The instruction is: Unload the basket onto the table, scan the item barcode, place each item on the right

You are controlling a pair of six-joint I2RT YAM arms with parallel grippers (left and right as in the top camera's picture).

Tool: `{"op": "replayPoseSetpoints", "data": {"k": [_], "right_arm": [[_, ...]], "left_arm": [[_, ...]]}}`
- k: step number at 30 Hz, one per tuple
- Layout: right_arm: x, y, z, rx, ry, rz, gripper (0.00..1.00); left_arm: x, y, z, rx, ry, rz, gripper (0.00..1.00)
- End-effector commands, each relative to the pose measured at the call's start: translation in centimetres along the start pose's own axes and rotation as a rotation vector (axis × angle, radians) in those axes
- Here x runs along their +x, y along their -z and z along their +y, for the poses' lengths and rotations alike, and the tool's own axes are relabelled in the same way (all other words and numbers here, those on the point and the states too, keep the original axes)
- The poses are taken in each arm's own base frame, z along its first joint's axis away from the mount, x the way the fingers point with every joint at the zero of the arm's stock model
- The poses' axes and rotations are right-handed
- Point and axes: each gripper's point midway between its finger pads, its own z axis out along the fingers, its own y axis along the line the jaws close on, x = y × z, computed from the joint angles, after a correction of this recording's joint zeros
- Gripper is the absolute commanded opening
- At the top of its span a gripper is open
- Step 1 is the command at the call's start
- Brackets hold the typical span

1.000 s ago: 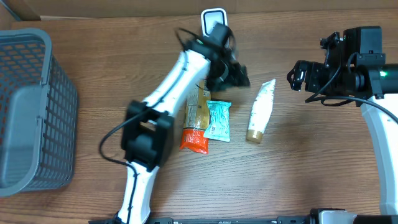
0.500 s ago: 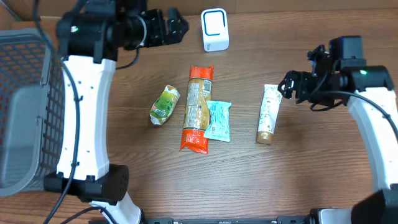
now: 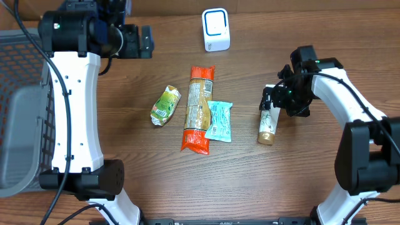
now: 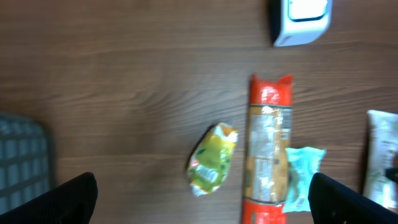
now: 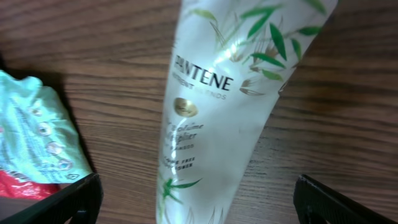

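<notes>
Approach was the step in hand, by my reading: your right end effector [image 3: 275,103] hung over the upper half of the white Pantene tube [image 3: 267,122] with its jaws spread wide and nothing gripped. The tube lay flat on the counter [image 3: 312,181], capped end toward you, just right of the teal sachet [image 3: 219,120] and well apart from the scanner [image 3: 215,29] at the far edge.

From the right wrist camera the tube [image 5: 211,112] ran straight up the gap, both dark fingertips [image 5: 56,199] standing clear of its sides. Only the branded face showed, with no barcode on it, so the code probably sat underneath.

Your next move called for a straight descent and a close across the tube's body. That body looked soft and glossy, so squeeze moderately. After that you would lift it, carry it to the scanner and roll it until the code met the window.

Your left end effector [image 3: 137,42] was high at the far left, wide open and empty.
</notes>
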Motion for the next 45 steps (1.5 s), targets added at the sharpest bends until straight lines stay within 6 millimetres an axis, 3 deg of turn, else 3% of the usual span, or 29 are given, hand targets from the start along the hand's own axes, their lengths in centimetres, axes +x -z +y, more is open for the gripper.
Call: {"op": "replayPoseSetpoints", "data": {"k": [1,9,14,16,19,23,25,36,45], "right_arm": [[0.8,-1.4,-0.5,-0.007,-0.015,0.047,0.98],[2.2,-3.2,-1.3,-0.003,-0.021,0.080,0.96],[2.5,-4.2,-1.5,-0.018,-0.019,0.073,0.81],[2.5,-4.5,-1.5,-0.019,-0.018,0.068,0.71],[2.3,-4.6,-1.5,-0.020,-0.015,0.061,0.46],[2.1,-4.5,-1.0,-0.050,-0.012,0.054,0.17],[2.1,-4.5,-0.7,-0.069,-0.012,0.053,0.08],[2.0,-3.8,-0.7,-0.050,-0.015,0.062,0.04],[0.7,0.2,-5.0,0.451,-0.112,-0.090,0.04]], "left_arm": [[0.6,-1.5,3.2,-0.073,0.002,0.060,1.00],[3.1,-5.7,5.1,-0.086,0.044,0.239,1.00],[4.4,-8.7,5.4,-0.084,0.052,0.341,1.00],[4.9,-9.7,5.5,-0.083,0.054,0.373,1.00],[5.3,-10.9,5.6,-0.083,0.056,0.406,1.00],[5.4,-11.2,5.7,-0.083,0.057,0.413,1.00],[5.4,-11.2,5.7,-0.086,0.056,0.411,1.00],[5.1,-11.3,5.8,-0.089,0.055,0.401,1.00],[4.7,-11.5,5.8,-0.090,0.054,0.380,1.00]]}}
